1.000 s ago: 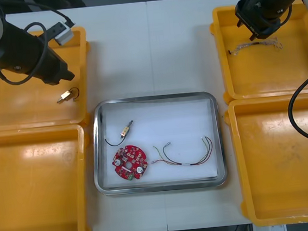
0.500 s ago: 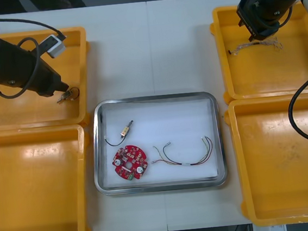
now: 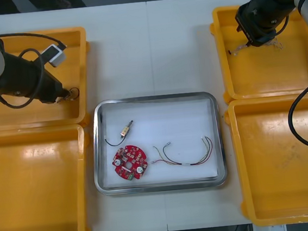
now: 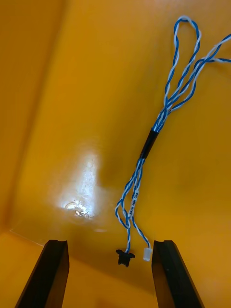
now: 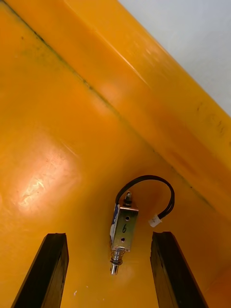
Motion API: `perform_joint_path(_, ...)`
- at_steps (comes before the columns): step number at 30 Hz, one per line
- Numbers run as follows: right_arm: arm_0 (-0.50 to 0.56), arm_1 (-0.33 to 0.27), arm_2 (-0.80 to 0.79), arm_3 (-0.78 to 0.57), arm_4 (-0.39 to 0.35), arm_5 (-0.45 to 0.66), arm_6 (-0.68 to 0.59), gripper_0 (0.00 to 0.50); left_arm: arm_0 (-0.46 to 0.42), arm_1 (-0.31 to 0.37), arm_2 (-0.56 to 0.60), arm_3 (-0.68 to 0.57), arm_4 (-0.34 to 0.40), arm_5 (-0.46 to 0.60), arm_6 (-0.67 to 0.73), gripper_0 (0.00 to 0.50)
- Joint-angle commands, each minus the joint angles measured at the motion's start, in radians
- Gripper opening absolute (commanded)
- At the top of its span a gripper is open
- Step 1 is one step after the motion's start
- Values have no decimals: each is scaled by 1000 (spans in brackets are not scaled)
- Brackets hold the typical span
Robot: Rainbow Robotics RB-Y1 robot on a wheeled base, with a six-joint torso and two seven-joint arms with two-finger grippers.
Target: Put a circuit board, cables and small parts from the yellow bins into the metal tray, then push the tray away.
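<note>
In the far left yellow bin (image 3: 81,57), my left gripper (image 3: 63,95) hangs open right at a small metal part (image 3: 72,93). The left wrist view shows that part (image 5: 122,230), with a black looped lead, lying between the open fingers (image 5: 55,264). My right gripper (image 3: 248,40) is open over the twisted blue and white cable (image 3: 256,46) in the far right bin (image 3: 220,60). In the right wrist view the cable (image 4: 159,120) runs away from the fingers (image 4: 166,269), its plug ends lying between them. The metal tray (image 3: 97,153) holds a red circuit board (image 3: 130,162), a small metal part (image 3: 125,130) and a red and yellow cable (image 3: 185,156).
Two near yellow bins, one on the left (image 3: 35,187) and one on the right (image 3: 284,163), flank the tray. Bare table (image 3: 150,50) stretches beyond the tray's far edge between the far bins.
My left gripper has swung in and come down beside the small metal part in the far left bin. My right gripper has eased slightly toward the twisted cable.
</note>
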Motion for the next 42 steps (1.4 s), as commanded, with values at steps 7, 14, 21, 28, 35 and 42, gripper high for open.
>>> perform_joint_path(7,50,53,-20,-13,-14,-43,-91,500,11,46,-85,21,-26,-94,-66,500)
perform_joint_path(14,63,58,-20,-12,-17,-43,-100,500,11,45,-130,25,-32,-118,-48,500)
perform_joint_path(21,70,58,-18,-13,-35,-43,-100,500,11,45,-151,54,-35,-151,-46,500)
perform_joint_path(28,80,58,-18,-13,-55,-42,-98,122,18,45,-154,59,-38,-158,-45,448)
perform_joint_path(35,81,53,-18,-13,-55,-37,-98,14,18,48,-148,59,-29,-158,-35,0)
perform_joint_path(42,80,19,-18,-44,-52,35,-94,7,18,60,-118,53,-32,-149,-20,0)
